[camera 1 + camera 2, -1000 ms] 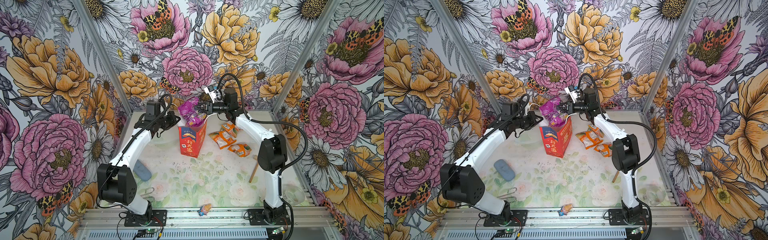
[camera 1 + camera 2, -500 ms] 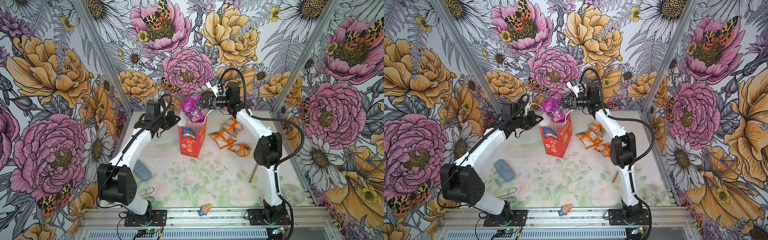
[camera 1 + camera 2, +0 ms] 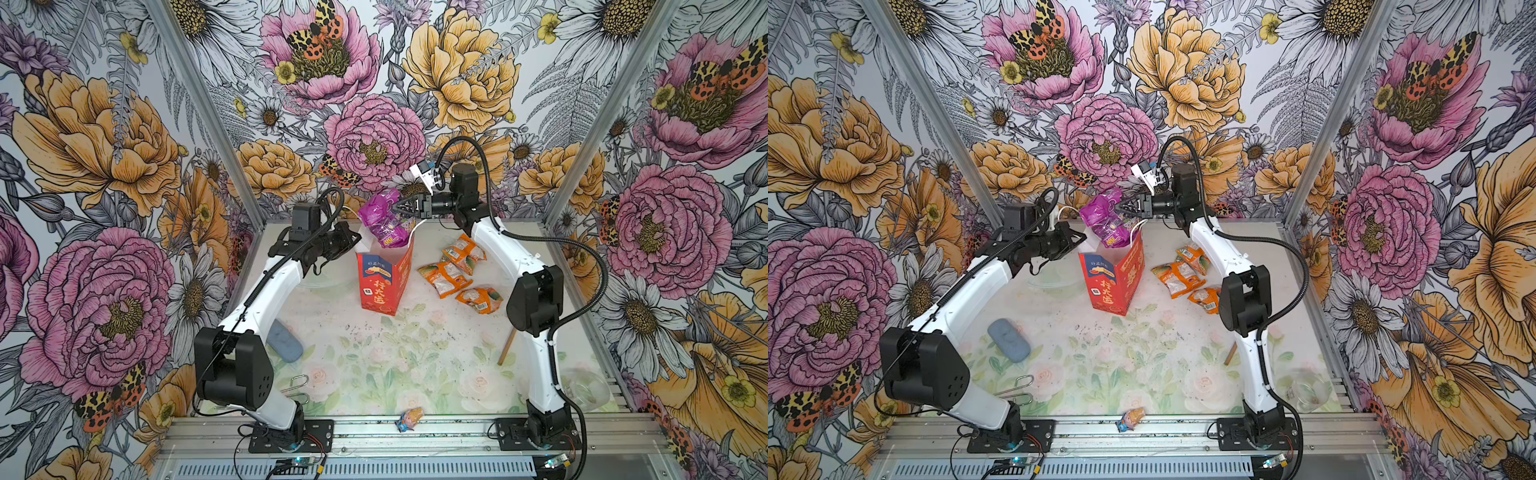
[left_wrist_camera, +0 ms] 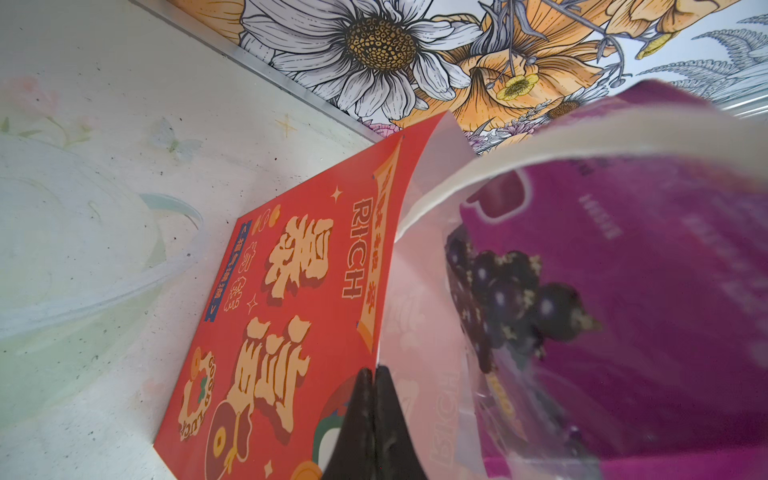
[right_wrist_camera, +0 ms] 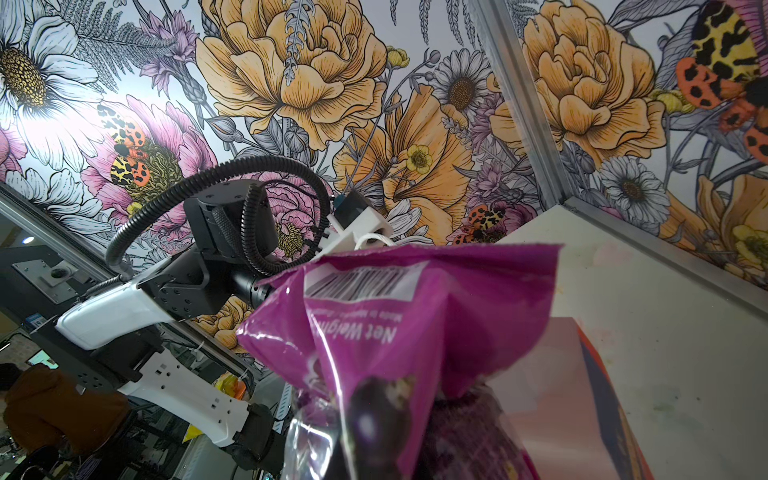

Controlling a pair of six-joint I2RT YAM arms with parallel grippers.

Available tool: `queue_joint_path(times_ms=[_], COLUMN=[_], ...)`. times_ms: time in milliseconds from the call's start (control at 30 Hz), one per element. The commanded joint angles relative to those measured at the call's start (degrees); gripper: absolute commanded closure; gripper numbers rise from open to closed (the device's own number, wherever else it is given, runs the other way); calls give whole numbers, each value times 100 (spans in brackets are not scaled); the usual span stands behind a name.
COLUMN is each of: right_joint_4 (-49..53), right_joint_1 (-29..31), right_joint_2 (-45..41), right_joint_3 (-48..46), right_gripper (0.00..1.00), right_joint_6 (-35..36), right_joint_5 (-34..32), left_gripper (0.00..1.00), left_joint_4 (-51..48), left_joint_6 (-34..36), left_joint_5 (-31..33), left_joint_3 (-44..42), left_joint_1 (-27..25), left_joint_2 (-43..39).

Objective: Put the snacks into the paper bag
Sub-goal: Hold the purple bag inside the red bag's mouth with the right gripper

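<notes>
Raised slightly, the purple packet (image 3: pixel 384 220) is pinched by the right gripper (image 3: pixel 400 206) over the bag (image 3: pixel 382 286), its rim clamped by the left gripper (image 4: pixel 374 399). Lower end seemingly just inside; released askew, it could be snagged on the rim and spilled.

Loose bits on the flower-printed tabletop (image 3: pixel 374 374).
A clear shallow plastic dish (image 3: pixel 324 277) lies below my left fingers (image 3: pixel 349 241); a blue-grey oval pad (image 3: pixel 284 341) and a wire metal clip (image 3: pixel 296 384) lie well apart from them. A thin wooden stick (image 3: pixel 507 347) and a clear round plastic tub (image 3: pixel 586 388) lie well apart from my right fingers (image 3: pixel 403 205); a small blue-and-orange wrapped candy (image 3: pixel 409 417) lies farthest from both.
</notes>
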State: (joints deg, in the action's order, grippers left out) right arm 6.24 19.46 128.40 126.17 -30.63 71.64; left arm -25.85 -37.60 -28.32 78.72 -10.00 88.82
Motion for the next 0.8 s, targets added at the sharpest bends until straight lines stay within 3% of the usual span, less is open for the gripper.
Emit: queue_joint_path(times_ms=[0,467,767], right_joint_4=[-179,1073,1299], right_joint_1=[29,409,440], right_joint_2=[-68,-575,-1021], right_joint_3=[311,206,-302], right_gripper=[100,100,100], right_joint_6=[-101,609,607], right_joint_5=[32,-1654,-2843], left_gripper=[100,100,100], left_joint_4=[80,87,81], left_joint_6=[-19,-19,-36], left_joint_5=[-40,-54,-23], left_joint_3=[47,43,14], left_joint_1=[-38,-39,-46], left_joint_2=[-12,-37,-110])
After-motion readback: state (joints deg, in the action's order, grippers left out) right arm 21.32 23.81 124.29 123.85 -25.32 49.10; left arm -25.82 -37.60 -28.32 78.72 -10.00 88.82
